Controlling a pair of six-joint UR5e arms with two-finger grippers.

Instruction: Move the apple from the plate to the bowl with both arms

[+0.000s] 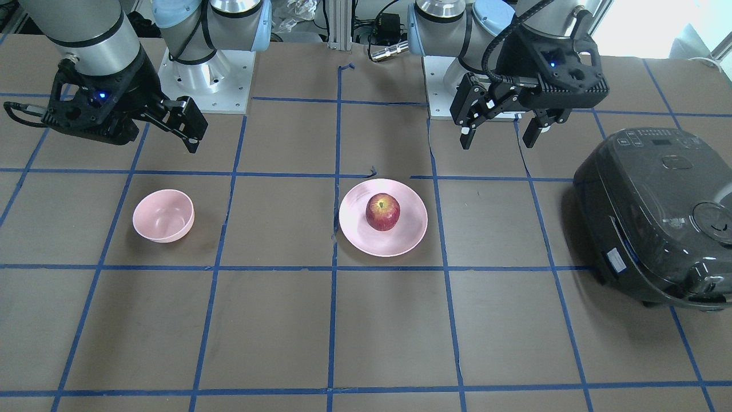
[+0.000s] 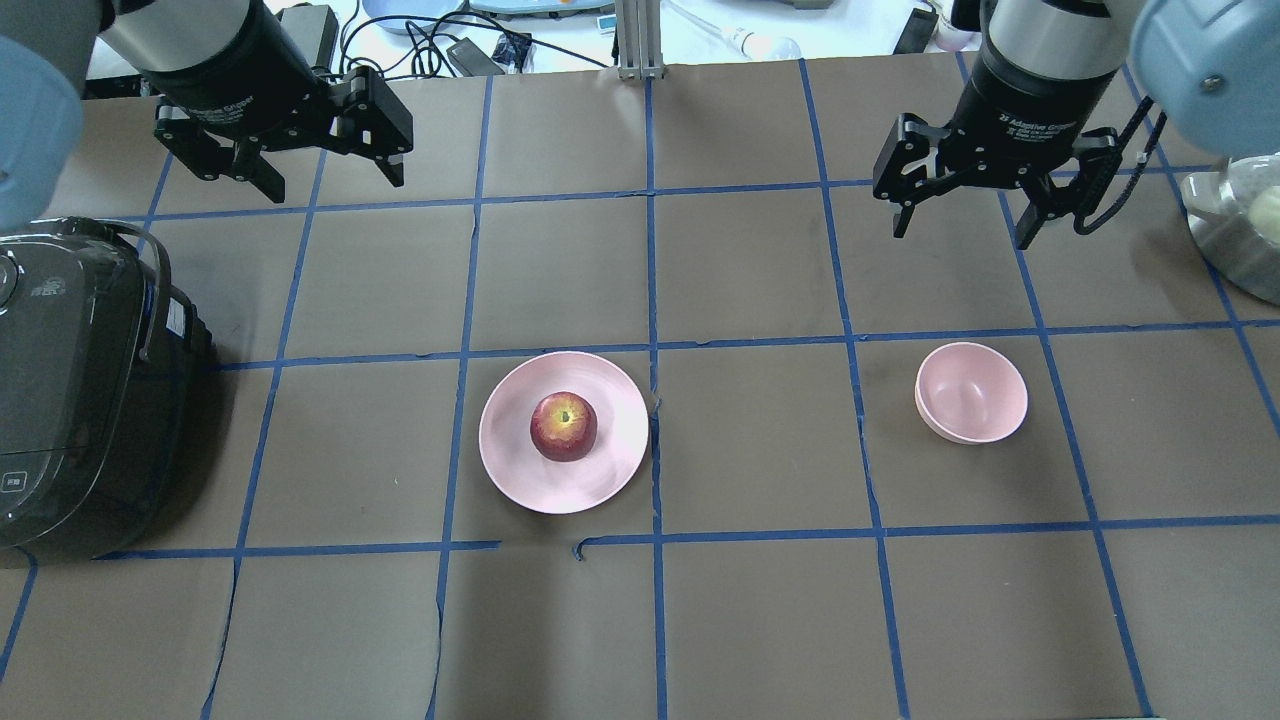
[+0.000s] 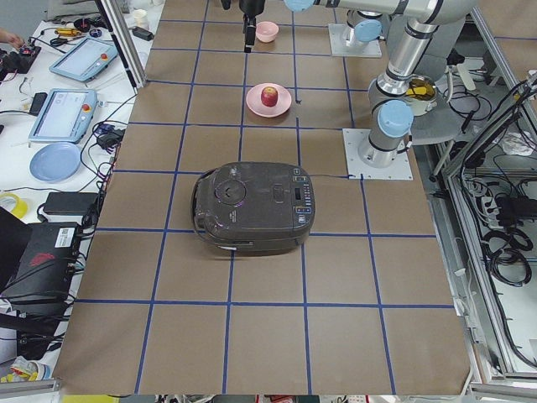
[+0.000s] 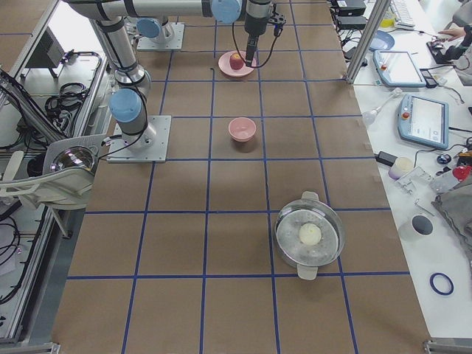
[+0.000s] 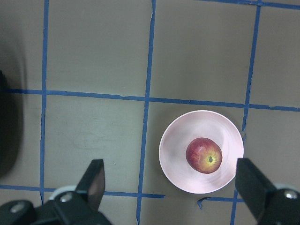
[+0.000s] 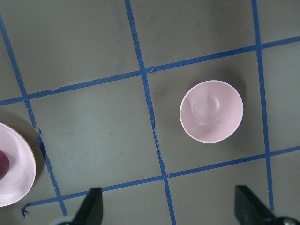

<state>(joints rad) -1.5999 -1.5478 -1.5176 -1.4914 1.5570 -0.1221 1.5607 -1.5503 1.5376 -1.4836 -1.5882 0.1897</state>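
Overhead exterior: apple [image 2: 564, 425] sits on plate [image 2: 510, 470]; bowl [image 2: 970, 392] upright, well apart toward the robot's right. Raised, clear of both: left gripper [image 2: 333, 183] and right gripper [image 2: 962, 232], fingers spread wide, holding nothing.
Exterior front-facing: black rice cooker [image 1: 657, 217] on the robot's left.
Left wrist-mounted: apple on plate below.
Right wrist-mounted: bowl below.

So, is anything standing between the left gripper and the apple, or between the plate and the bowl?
Nothing visible. The left gripper hangs open above bare table, apart from the apple. Between plate and bowl lies only taped table. The cooker stands aside.
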